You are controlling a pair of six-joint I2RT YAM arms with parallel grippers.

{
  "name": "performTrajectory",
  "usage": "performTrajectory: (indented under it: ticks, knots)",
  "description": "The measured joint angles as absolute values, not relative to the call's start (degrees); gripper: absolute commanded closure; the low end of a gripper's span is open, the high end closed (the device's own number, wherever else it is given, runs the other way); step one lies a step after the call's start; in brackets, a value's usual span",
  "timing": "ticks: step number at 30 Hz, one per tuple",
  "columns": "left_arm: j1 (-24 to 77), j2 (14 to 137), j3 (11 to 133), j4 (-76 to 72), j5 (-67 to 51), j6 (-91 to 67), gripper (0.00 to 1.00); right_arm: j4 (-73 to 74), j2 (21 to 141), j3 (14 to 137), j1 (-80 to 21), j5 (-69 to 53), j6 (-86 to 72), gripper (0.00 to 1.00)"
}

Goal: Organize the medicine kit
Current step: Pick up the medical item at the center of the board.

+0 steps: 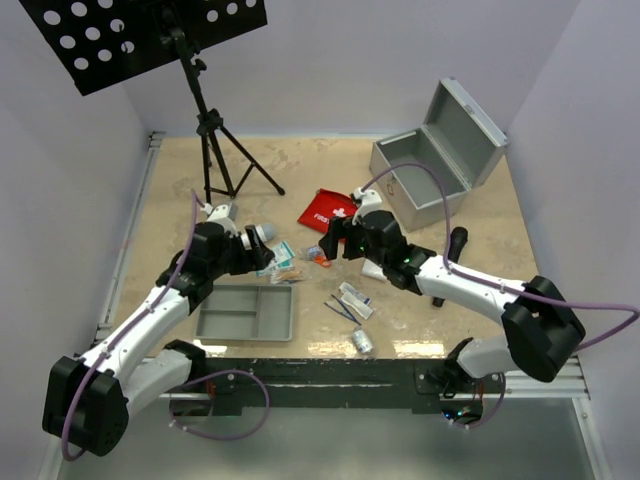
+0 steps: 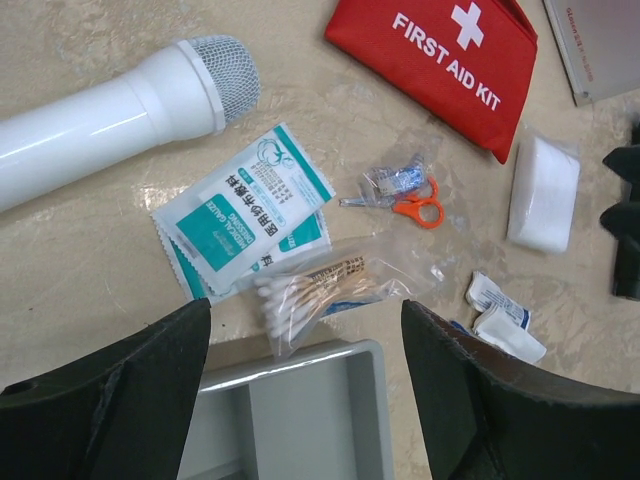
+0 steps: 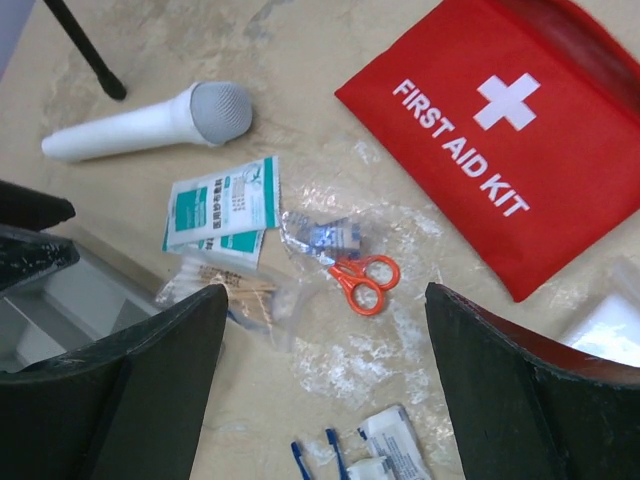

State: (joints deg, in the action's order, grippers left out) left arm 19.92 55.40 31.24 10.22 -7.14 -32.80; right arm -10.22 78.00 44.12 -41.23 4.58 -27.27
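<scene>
The silver-grey metal case (image 1: 462, 128) stands open at the back right. The red "FIRST AID KIT" pouch (image 1: 328, 210) (image 2: 440, 60) (image 3: 500, 130) lies flat mid-table. Near it are teal gauze packets (image 2: 245, 215), a bag of cotton swabs (image 2: 320, 290) and bagged orange scissors (image 3: 362, 278). The grey divided tray (image 1: 265, 318) (image 2: 300, 358) sits front left. My left gripper (image 2: 305, 340) (image 1: 262, 255) hangs open over the tray's far rim and the swab bag. My right gripper (image 3: 325, 330) (image 1: 330, 245) is open above bare table just short of the scissors. Neither holds anything.
A white microphone (image 2: 120, 100) lies left of the packets. A black tripod stand (image 1: 215, 150) rises at the back left. A white gauze pad (image 2: 543, 190), small wipes (image 2: 500, 320), more packets (image 1: 352, 300), a small roll (image 1: 361, 342) and a black cylinder (image 1: 455, 240) lie around.
</scene>
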Motion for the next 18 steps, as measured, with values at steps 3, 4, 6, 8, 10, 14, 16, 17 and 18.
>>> performTrajectory:
  ticks: [3,4,6,8,10,14,16,17,18]
  knots:
    - [19.92,55.37,31.20,10.17,-6.20,-33.87,0.19,-9.08,79.83,45.21,-43.55,7.31,-27.24,0.14]
    - [19.92,55.37,31.20,10.15,-6.04,-33.95,0.19,-8.40,80.09,45.50,-43.75,8.60,-27.46,0.13]
    - [19.92,55.37,31.20,10.09,-5.72,-34.33,0.19,-6.74,80.47,46.17,-43.66,12.10,-28.53,0.08]
    - [19.92,55.37,31.18,10.02,-5.54,-34.83,0.19,-4.91,80.55,46.65,-43.40,15.55,-30.11,0.02]
    - [19.92,55.37,31.14,9.87,-5.41,-35.05,0.19,-2.50,80.55,47.05,-42.87,19.11,-32.64,0.01]
    - [19.92,55.18,30.92,9.50,-4.84,-35.66,0.19,2.57,80.47,47.13,-39.83,22.65,-37.32,0.02]
    - [19.92,55.05,30.70,9.17,-4.43,-36.10,0.19,4.03,80.38,47.13,-38.26,23.14,-38.61,0.02]
    - [19.92,55.02,30.61,9.10,-4.21,-36.40,0.19,4.51,80.36,47.13,-37.74,23.22,-39.00,0.01]
    - [19.92,55.02,30.59,9.10,-4.03,-36.47,0.19,5.17,80.36,47.13,-37.21,23.24,-39.44,0.01]
